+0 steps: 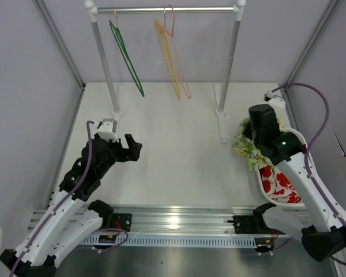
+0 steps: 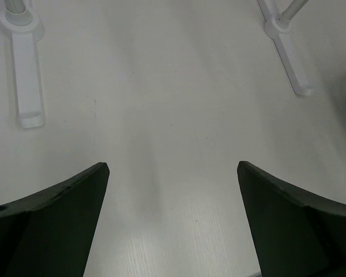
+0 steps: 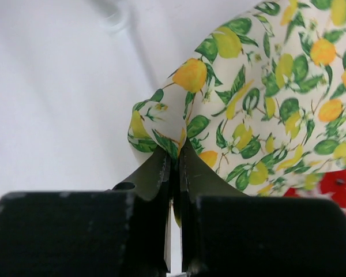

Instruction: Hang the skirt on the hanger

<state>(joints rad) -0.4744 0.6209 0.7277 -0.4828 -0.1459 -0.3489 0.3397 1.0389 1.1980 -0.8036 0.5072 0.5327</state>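
A white skirt with a lemon and green-leaf print (image 1: 246, 145) hangs over the left rim of a white basket (image 1: 300, 137) at the right. My right gripper (image 3: 175, 151) is shut on a fold at the skirt's edge (image 3: 259, 92); in the top view the gripper (image 1: 255, 140) sits right over the cloth. Three wire hangers hang on the rail at the back: green (image 1: 127, 59), yellow (image 1: 168, 56) and pink (image 1: 181, 57). My left gripper (image 1: 134, 148) is open and empty, well above the bare table at the left; its fingers (image 2: 57, 225) frame only table.
The rack's rail (image 1: 164, 9) stands on two white posts with feet (image 1: 221, 123) on the table. A red-flowered cloth (image 1: 279, 183) lies in the basket under my right arm. Grey walls close the left, right and back sides.
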